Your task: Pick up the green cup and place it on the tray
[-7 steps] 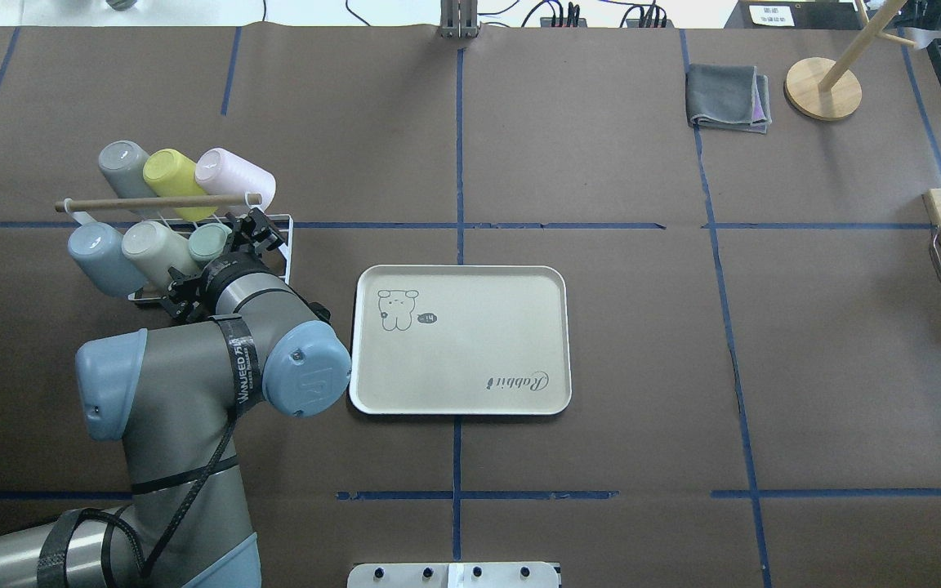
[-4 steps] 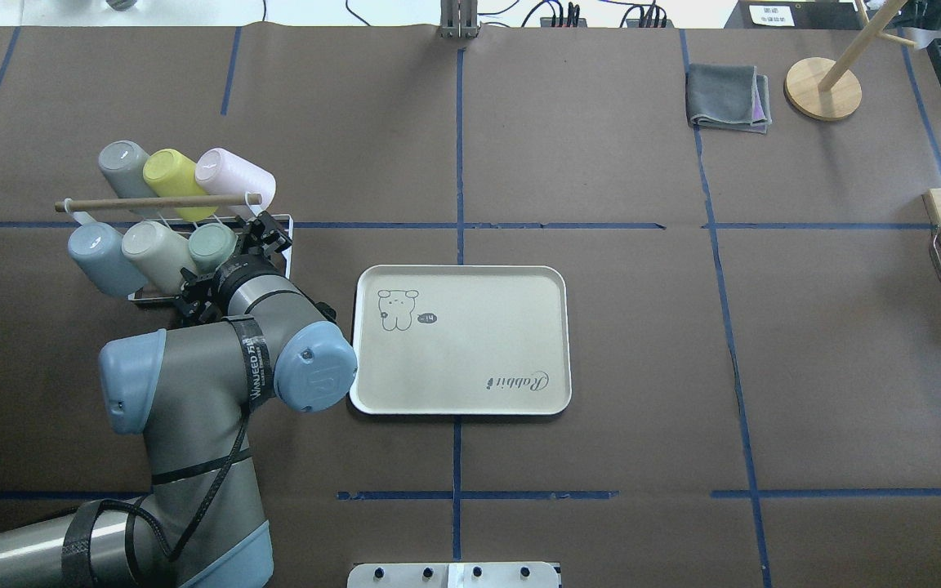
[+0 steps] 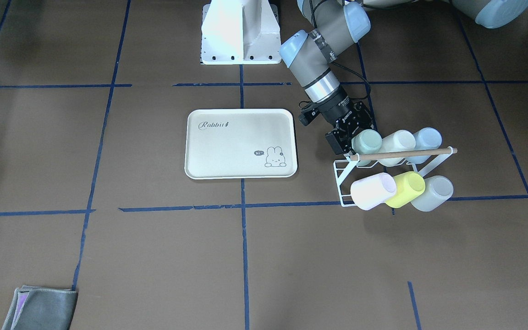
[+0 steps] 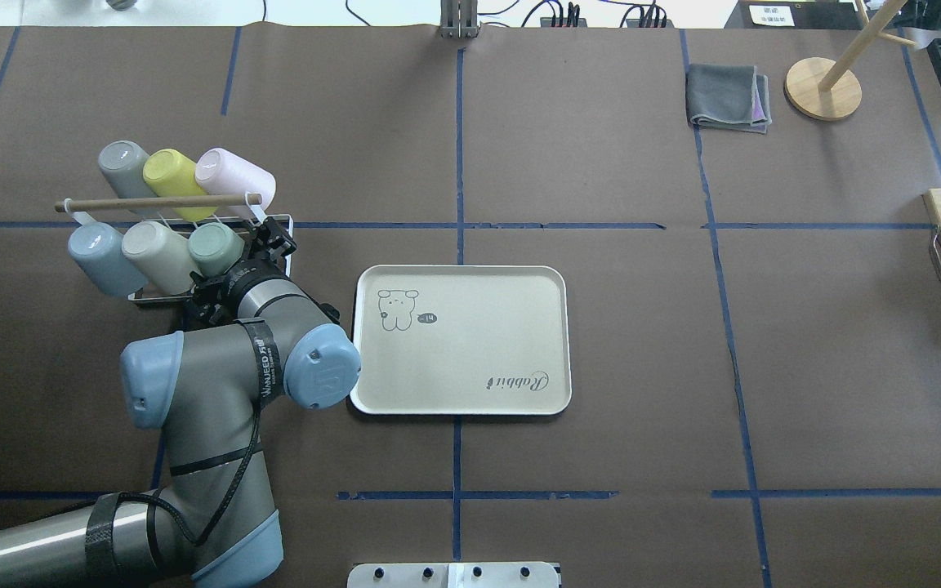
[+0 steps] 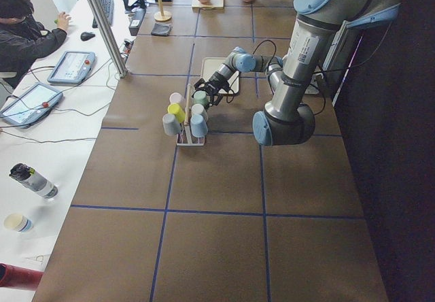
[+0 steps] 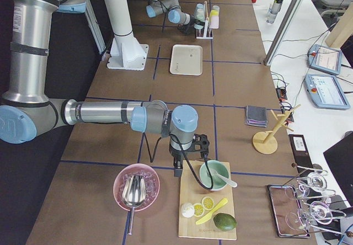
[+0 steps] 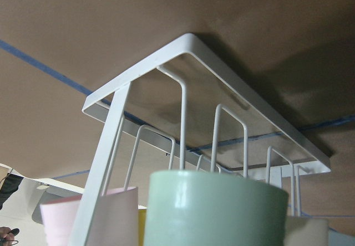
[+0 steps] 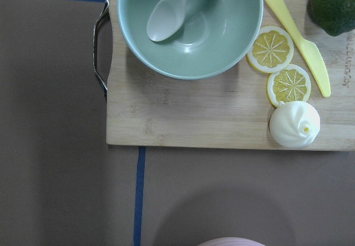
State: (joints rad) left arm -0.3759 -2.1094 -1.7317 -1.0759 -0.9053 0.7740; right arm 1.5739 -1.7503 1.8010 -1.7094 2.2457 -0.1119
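The green cup (image 4: 216, 247), tipped on the wire rack's (image 7: 188, 38) right end, left of the tray (image 4: 470, 351), is at the left arm's jaws and is best drawn straight off its peg before being carried right.

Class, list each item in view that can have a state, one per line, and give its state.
rack: standing upright.
tray: lying flat, empty.
green cup: tilted on the rack, not yet on the tray.
left gripper: at the green cup; grip unclear.
yellow cup: tilted on the rack.
green bowl: upright, spoon inside.
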